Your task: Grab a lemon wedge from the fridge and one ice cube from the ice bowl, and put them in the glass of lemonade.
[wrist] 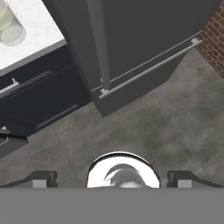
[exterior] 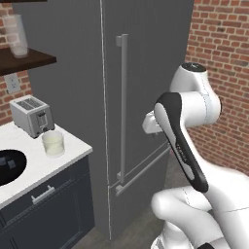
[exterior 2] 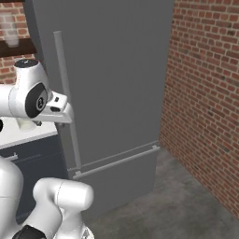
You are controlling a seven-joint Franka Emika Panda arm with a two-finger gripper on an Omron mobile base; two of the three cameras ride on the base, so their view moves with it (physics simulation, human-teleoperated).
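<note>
— Before the fridge (exterior: 146, 73), how is your arm set?
— Folded, elbow high; your gripper (wrist: 112, 180) points down at the floor, fingers spread wide, holding nothing.
— Where are your things?
— Fridge door is shut, handle (exterior: 124, 107) just beyond the hand. On the counter (exterior: 29, 165) left: ice bowl (exterior: 8, 166), toaster, then lemonade glass (exterior: 53, 143). No writing legible.

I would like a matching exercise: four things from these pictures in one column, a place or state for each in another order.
1. fridge
2. toaster
3. glass of lemonade
4. ice bowl

a. on the counter's front corner
b. door shut
c. by the brick wall, behind the lemonade
d. black, at the left edge, cubes inside

Pairs: 1-b, 2-c, 3-a, 4-d
</note>
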